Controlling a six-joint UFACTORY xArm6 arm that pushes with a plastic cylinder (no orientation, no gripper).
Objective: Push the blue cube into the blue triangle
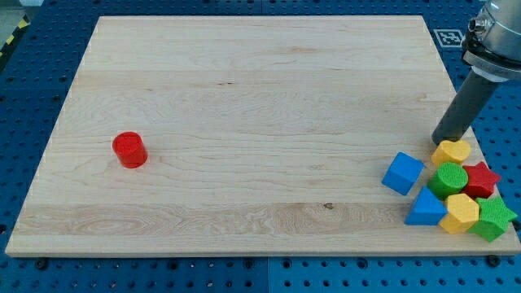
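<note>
The blue cube (403,172) lies near the board's lower right. The blue triangle (426,208) lies just below and to its right, a small gap between them. My tip (440,142) stands at the right edge of the board, above and to the right of the blue cube, just above the upper yellow block (451,151). The tip touches neither blue block.
A cluster sits at the lower right corner: a green cylinder (449,179), a red star (481,179), a yellow hexagon (461,212), a green star (493,218). A red cylinder (129,150) stands alone at the left. The wooden board (244,106) lies on a blue pegboard table.
</note>
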